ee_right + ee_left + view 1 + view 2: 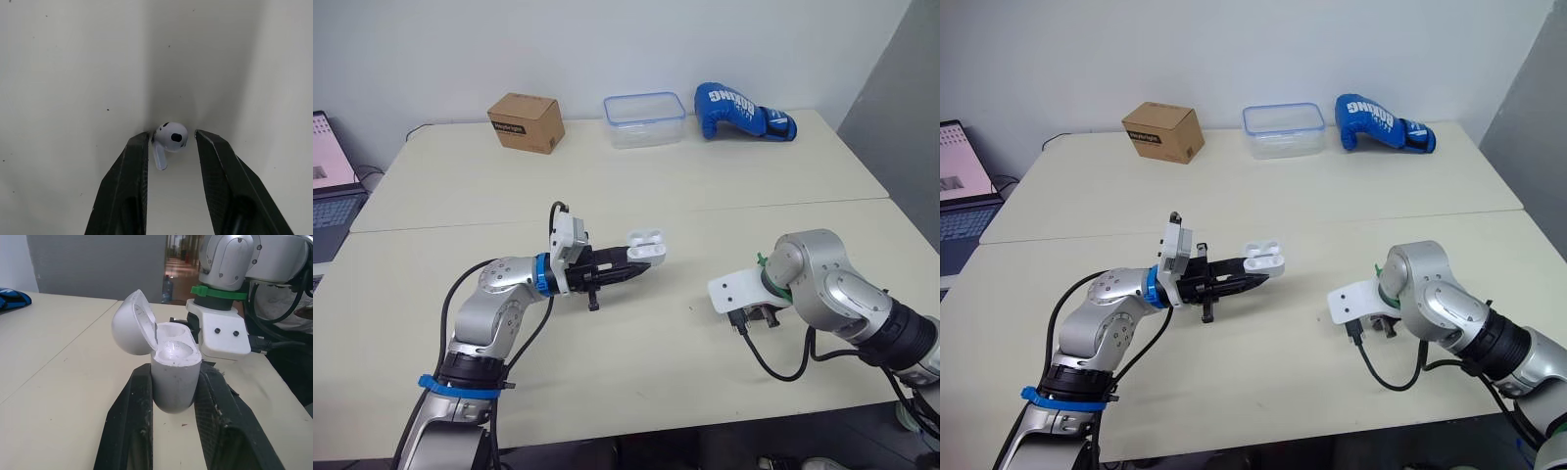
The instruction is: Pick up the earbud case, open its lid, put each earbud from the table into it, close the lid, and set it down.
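my right gripper [172, 142]: pointing straight down at the table [636, 392] on my near right side, fingers spread, not pinching anything
earbud [171, 136]: white, lying on the table right between my right fingertips, round head in the gap, stem angled toward one finger [132, 166]; thin gap on each side as far as I can see
my left gripper [636, 264]: out in front of me over the middle of the table, fingers roughly level and pointing toward my right side, pressed in on the case
earbud case [175, 363]: white, upright, lower body pinched between my two left fingers, off the table
lid [131, 325]: flipped open, hinged back to one side of the case, sockets facing up; can't tell what's inside them
case vs right gripper: apart, with bare table between; my right wrist sits just past the case in the left wrist view
cardboard box [526, 121]: far edge of the table, left of centre
plastic container [644, 119]: clear with a blue rim, far edge, just right of the box
boxing glove [739, 111]: blue, far edge, just right of the container
laptop [328, 186]: open, off the table's left side
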Robot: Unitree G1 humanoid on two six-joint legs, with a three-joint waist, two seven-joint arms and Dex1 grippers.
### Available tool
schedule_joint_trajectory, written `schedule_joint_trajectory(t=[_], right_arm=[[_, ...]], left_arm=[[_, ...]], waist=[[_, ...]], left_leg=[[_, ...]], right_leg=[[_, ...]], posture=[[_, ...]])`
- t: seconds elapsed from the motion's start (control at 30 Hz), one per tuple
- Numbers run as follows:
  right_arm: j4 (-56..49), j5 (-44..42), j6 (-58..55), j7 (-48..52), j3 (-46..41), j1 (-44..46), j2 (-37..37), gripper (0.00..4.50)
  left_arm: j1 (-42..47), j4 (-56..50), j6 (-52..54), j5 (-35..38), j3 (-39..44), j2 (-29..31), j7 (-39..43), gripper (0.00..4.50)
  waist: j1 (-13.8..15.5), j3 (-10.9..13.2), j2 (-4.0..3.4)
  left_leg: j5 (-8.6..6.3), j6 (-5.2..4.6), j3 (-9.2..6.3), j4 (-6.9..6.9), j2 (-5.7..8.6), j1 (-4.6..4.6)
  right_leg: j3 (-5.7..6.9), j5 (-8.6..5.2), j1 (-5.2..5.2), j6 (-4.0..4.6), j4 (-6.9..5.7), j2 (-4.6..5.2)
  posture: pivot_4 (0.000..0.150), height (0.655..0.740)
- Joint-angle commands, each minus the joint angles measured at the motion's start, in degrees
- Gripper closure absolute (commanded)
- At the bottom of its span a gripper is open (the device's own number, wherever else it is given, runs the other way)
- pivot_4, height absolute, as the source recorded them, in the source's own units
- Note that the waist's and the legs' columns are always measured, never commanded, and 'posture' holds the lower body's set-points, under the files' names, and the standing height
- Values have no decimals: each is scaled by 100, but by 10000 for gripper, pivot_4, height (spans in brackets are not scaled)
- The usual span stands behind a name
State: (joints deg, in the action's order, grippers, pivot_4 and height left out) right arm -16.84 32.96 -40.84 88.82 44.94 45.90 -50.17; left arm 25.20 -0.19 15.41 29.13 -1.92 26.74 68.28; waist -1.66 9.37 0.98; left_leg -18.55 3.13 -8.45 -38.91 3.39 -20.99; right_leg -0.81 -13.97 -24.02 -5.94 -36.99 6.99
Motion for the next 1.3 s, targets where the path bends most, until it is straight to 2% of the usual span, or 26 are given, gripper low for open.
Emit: schedule_joint_trajectory(t=[0.03,0.6,0.63,0.73,1.0,1.2,1.3], right_arm=[[-263,68,-106,368,98,-11,-111,29622],[-343,157,-284,368,328,-32,-137,29622],[-338,165,-282,368,324,-37,-135,33403],[-324,184,-286,368,327,-40,-121,40962],[-352,188,-288,368,317,-85,-158,40975],[-404,-232,-848,251,-359,-265,-290,40975],[-570,-715,-1410,-123,-1100,-501,-98,40975]], left_arm=[[67,-188,-129,33,20,8,33,37283],[49,-201,-151,23,12,20,1,37283],[45,-210,-147,22,11,23,-3,37283],[34,-216,-143,25,17,39,2,37283],[16,-227,-135,32,16,54,15,37283],[53,-103,-134,106,97,-4,-7,37283],[115,68,-210,77,115,-15,36,37283]], waist=[[0,0,0],[1,0,0],[1,0,0],[1,0,1],[1,-1,1],[10,-1,1],[16,-1,1]], left_leg=[[0,0,0,0,0,0],[0,0,-1,1,0,0],[0,0,0,1,0,0],[0,0,0,0,0,1],[0,0,0,0,-1,2],[0,0,0,0,0,1],[0,0,-3,1,1,-2]], right_leg=[[0,0,0,0,0,0],[1,0,1,0,1,0],[0,0,1,0,1,0],[0,0,2,0,0,0],[1,0,2,0,-1,0],[0,0,2,0,1,0],[1,0,1,0,2,0]], posture=[[1500,7307],[1500,7307],[1500,7307],[1500,7307],[1500,7307],[1500,7307],[1500,7307]])
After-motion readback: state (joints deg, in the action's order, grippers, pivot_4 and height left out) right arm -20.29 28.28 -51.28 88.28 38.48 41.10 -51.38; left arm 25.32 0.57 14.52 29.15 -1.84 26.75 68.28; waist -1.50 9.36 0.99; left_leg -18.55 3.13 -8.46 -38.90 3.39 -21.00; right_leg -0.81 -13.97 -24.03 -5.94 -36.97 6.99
